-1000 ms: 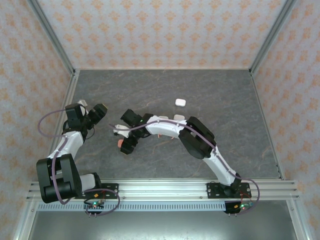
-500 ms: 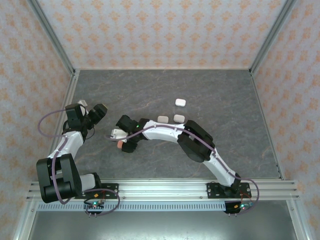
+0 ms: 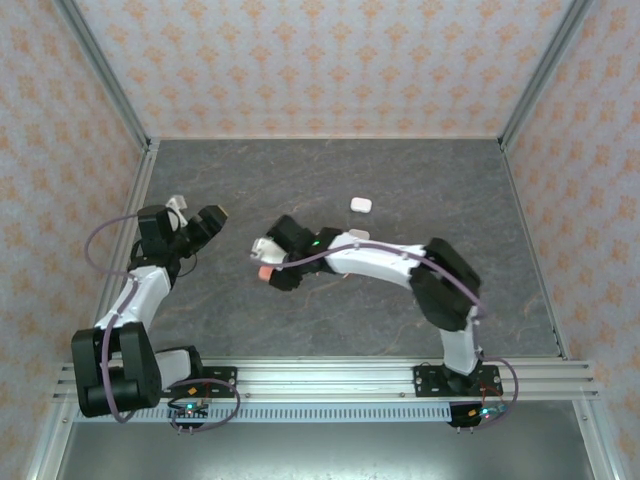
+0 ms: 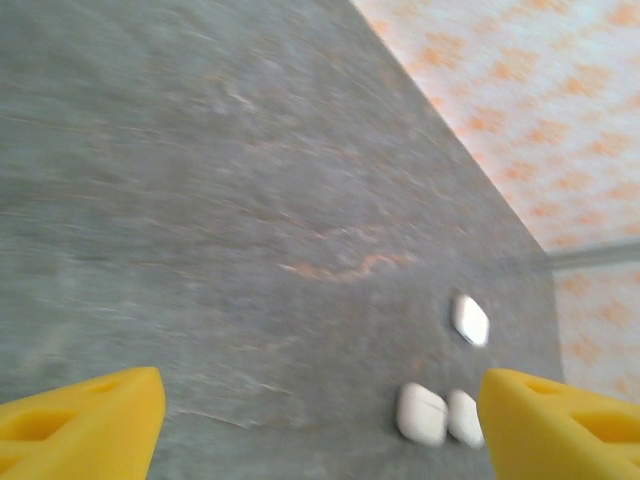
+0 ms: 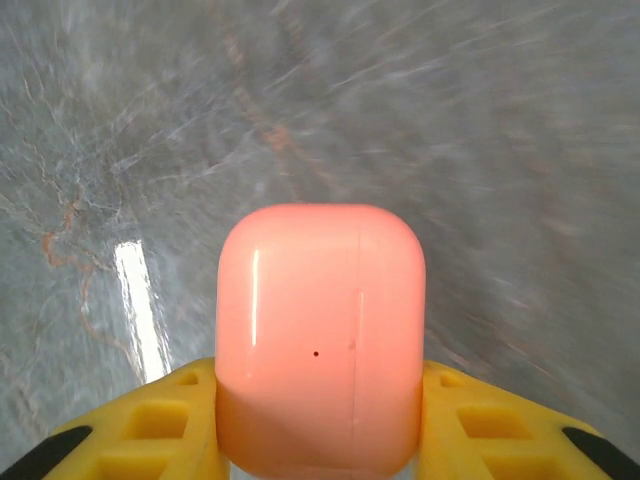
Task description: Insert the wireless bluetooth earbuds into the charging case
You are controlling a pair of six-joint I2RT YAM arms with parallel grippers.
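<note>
The right gripper clamps a coral-pink charging case by its lower sides, with a yellow finger pressed against each flank. A second ago its jaws stood wide around this case, which lay on the dark stone-patterned tabletop. They have since closed on it.

Gripper and case have also travelled. From above they now sit left of the lone white case and nearer the arm bases, closer to it than before. The coral case is clear of the tabletop.

The right arm's elbow has swung out to the right of the lone white case. Its forearm now covers one, and part of the second, of the two other white cases, which showed just on the near side of the lone one half a second ago. The left wrist view has them lying side by side.

The left gripper, far to the left of the lone white case, has barely shifted, and its jaws remain wide apart.
</note>
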